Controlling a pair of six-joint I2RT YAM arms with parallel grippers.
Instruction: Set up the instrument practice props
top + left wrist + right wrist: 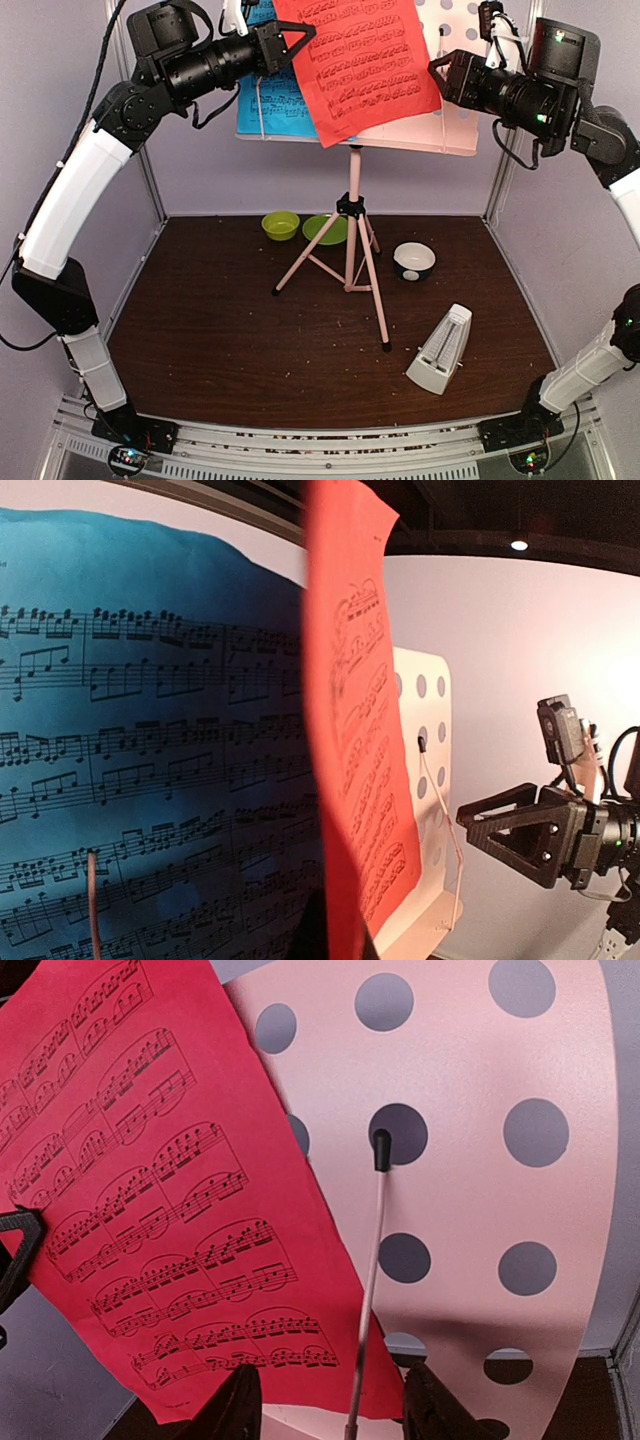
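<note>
The pale pink music stand rises on its tripod at the table's back centre. A blue sheet rests on the left of its desk. A red sheet hangs slanted in front of the desk, and my left gripper is shut on its left edge. The left wrist view shows the red sheet edge-on, running down into the jaws, beside the blue sheet. My right gripper is open, and a thin page-holder wire and the red sheet's lower corner lie between its fingers. The cream metronome sits at the front right.
A green bowl and a green plate lie behind the tripod legs. A white-and-dark bowl sits right of them. Pale enclosure walls close in both sides and the back.
</note>
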